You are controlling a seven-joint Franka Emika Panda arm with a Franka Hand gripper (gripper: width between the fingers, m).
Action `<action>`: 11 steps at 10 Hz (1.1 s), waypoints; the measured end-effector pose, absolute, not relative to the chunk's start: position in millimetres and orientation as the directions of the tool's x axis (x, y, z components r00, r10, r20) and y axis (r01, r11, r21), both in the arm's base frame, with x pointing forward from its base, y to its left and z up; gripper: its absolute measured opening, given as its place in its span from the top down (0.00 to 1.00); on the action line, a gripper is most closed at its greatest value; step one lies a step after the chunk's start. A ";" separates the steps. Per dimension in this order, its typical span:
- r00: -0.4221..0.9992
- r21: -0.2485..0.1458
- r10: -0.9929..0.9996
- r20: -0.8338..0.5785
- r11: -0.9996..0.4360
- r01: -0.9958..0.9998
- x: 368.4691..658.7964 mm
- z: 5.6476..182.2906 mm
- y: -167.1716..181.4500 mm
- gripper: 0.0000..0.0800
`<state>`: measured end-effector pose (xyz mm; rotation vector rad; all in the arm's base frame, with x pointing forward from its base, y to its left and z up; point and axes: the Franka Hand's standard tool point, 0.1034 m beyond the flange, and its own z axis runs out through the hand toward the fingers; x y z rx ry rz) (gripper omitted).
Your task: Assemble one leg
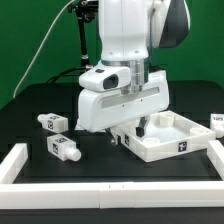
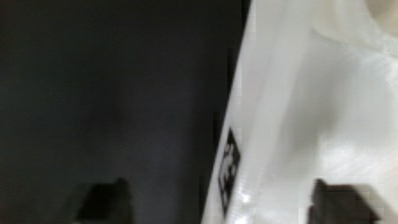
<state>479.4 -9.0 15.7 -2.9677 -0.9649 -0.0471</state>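
Close to the desk's front edge, on the exterior view's left, a small white stubby plastic leg (image 1: 65,148) with black-and-white tags is lying loose. A second leg (image 1: 52,121) is lying just behind it, and neither is picked up yet. Mid-desk, the large flat white tray-like panel (image 1: 170,140) is sitting flat, likely waiting for a leg. The gripper (image 1: 132,133) is hanging low over the panel's wall — fingers (image 2: 107,200) spread, pinching nothing — with the arm reaching steeply downward.

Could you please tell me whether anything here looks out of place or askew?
Nothing looks damaged or spilled. The white panel lies skewed to the white rail in front, and a leg and a second leg lie loose at different angles on the exterior view's left.
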 end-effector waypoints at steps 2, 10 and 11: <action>0.808 -0.011 0.588 0.035 -0.809 0.588 479.3 15.5 -8.9 0.73; 0.984 -0.069 0.179 0.014 -0.981 0.180 512.6 62.8 -49.6 0.93; 0.979 -0.064 0.202 0.025 -0.977 0.203 524.8 60.1 -52.1 0.93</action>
